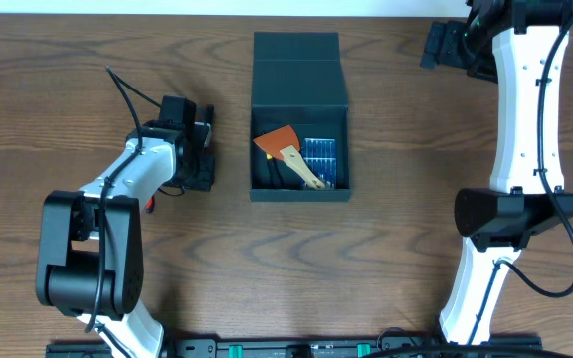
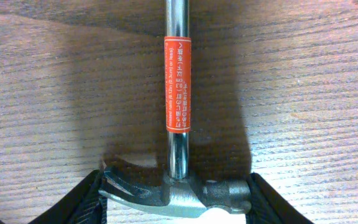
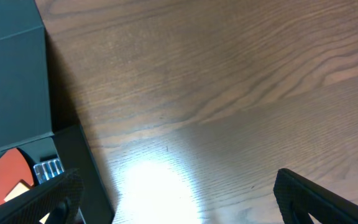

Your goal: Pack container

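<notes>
1. Closest in: the left gripper (image 2: 176,202) is clamped on a hammer (image 2: 176,118). Its two fingers press on either end of the steel head (image 2: 179,190). I can't tell if the hammer is off the table (image 1: 396,249) or resting on it.
2. The long axis is what matters here. In the left wrist view, the chrome shaft with the orange label runs straight out from the fingers, square to the line they close along. So whichever way the wrist turns, the shaft swings with it. From overhead the arm hides nearly all of the hammer.
3. Next out: the box (image 1: 299,191) sits near mid-table, to the left gripper's right and a touch further back, close but not touching. It's open, with the lid (image 1: 296,65) folded away on the far side.
4. Inside are an orange scraper (image 1: 285,147) with a wooden handle lying at an angle and a blue bit case (image 1: 320,154) against the right wall. My guess is the shaft will need lining up with whatever free stretch remains, maybe corner to corner.
5. Farthest: the right gripper (image 3: 178,186) is at the back right corner, fingers spread wide with nothing between them. It's well clear of the box, so the left arm is both nearer and loaded.
</notes>
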You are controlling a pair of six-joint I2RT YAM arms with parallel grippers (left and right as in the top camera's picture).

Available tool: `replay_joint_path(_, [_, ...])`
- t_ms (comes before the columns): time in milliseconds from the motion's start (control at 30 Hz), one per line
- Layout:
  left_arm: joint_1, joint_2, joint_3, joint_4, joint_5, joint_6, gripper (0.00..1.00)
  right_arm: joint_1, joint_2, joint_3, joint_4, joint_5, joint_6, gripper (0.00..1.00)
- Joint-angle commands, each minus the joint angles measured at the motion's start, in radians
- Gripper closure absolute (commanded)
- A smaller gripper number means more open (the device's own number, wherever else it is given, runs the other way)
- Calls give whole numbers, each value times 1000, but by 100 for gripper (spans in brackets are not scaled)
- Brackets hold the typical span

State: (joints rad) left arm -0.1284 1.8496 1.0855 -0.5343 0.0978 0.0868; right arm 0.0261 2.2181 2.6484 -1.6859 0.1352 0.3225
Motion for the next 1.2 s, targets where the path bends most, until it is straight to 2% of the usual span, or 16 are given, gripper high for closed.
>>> replay_joint_path(0, [-2, 26, -2, -10, 22, 7, 55, -4, -4, 14, -2, 11, 10, 1])
replay_joint_path(100, [-2, 26, -2, -10, 22, 12, 37, -4, -4, 14, -1, 11, 10, 1])
replay_joint_path(200, [-2, 26, -2, -10, 22, 54, 22, -4, -4, 14, -1, 11, 10, 1])
replay_joint_path(267, [-2, 26, -2, -18, 22, 85, 17, -4, -4, 14, -2, 11, 10, 1])
replay_joint_path(667, [-2, 26, -2, -13, 21, 201, 14, -4, -4, 14, -2, 11, 10, 1])
replay_joint_path(1167, [-2, 26, -2, 13, 19, 196, 14, -4, -4, 14, -2, 11, 10, 1])
